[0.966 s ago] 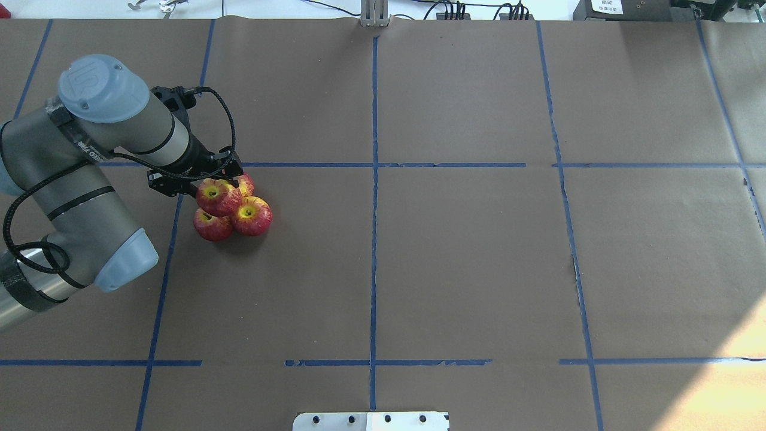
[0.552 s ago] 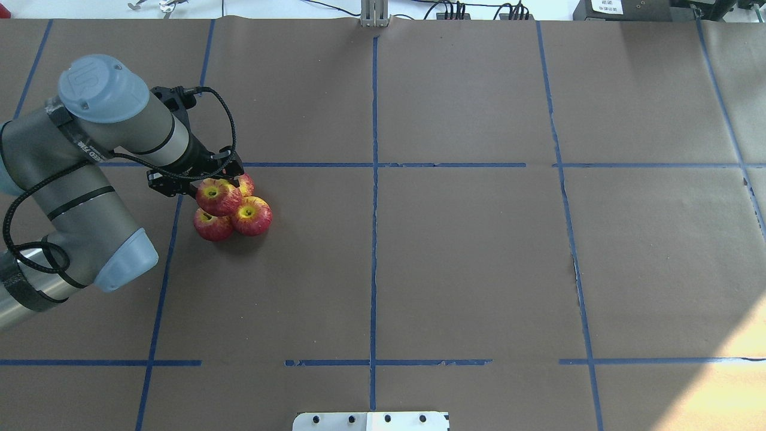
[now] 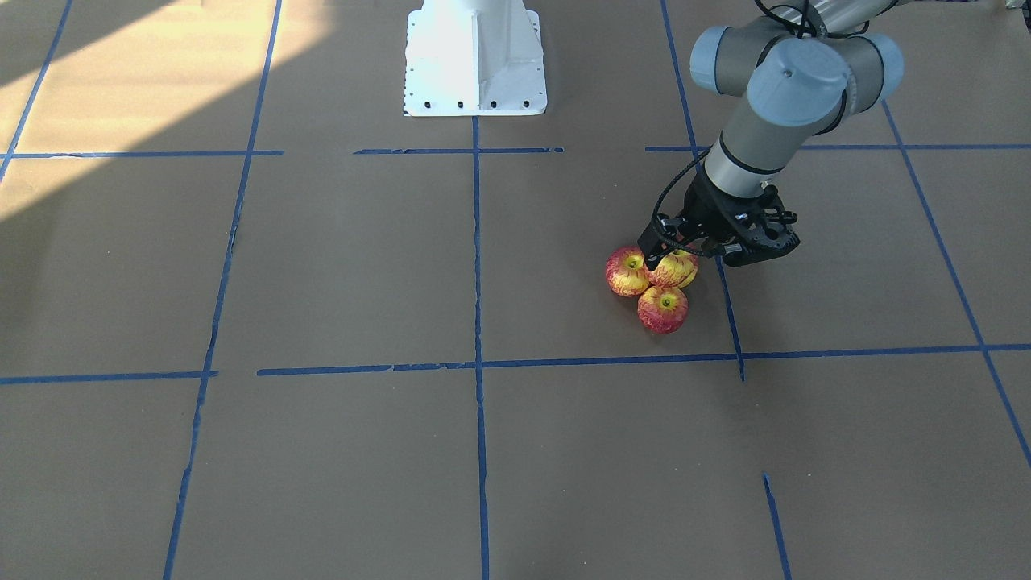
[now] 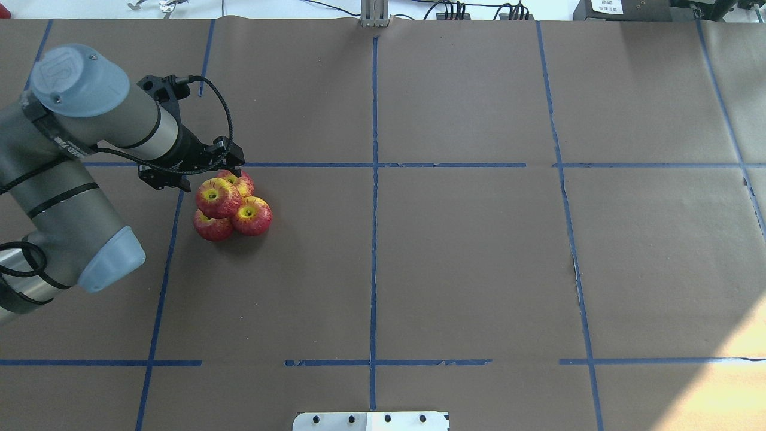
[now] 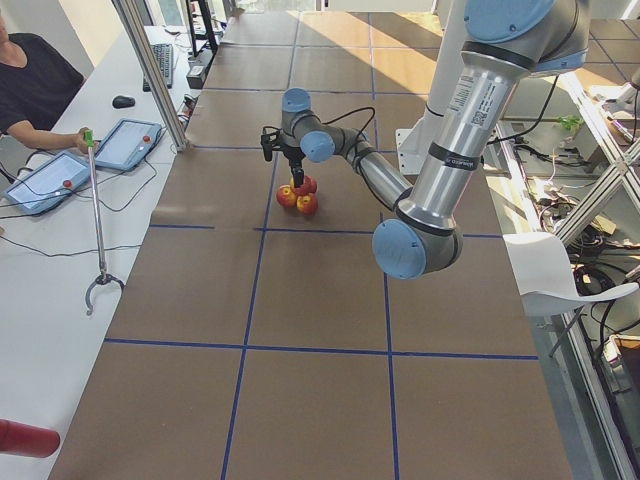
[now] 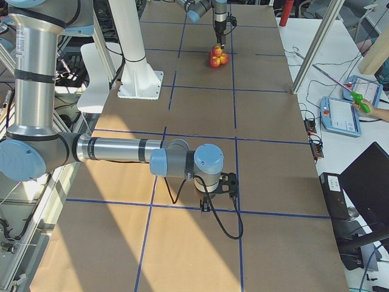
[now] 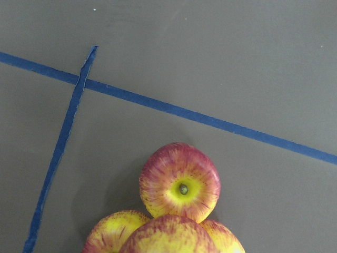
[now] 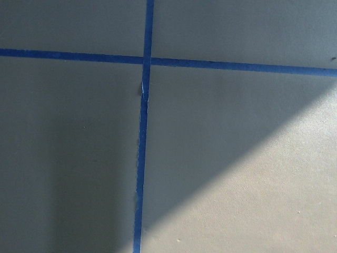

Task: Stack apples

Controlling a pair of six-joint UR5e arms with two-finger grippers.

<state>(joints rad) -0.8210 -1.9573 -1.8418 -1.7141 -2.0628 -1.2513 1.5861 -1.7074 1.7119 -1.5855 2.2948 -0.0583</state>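
Observation:
Four red-and-yellow apples form a small pile left of centre. Three sit on the table: one at the front (image 4: pixel 212 228), one to the right (image 4: pixel 254 216) and one at the back (image 4: pixel 238 180). The fourth apple (image 4: pixel 218 197) rests on top of them. My left gripper (image 4: pixel 203 170) hovers just above and behind the top apple, open and empty. In the front-facing view the top apple (image 3: pixel 673 270) lies just below the left gripper (image 3: pixel 681 246). The left wrist view shows the pile (image 7: pixel 180 182) at the bottom edge, with no fingers in it. My right gripper (image 6: pixel 219 185) shows only in the exterior right view, open and empty.
Brown paper with blue tape lines (image 4: pixel 374 179) covers the table. The robot's white base (image 3: pixel 475 56) stands at the table's near edge. An operator (image 5: pixel 35 85) sits with tablets at a side desk beyond the table's far edge.
My left gripper has let go of the top apple and drawn back up. The top apple stays on the pile. The other apples have not moved.

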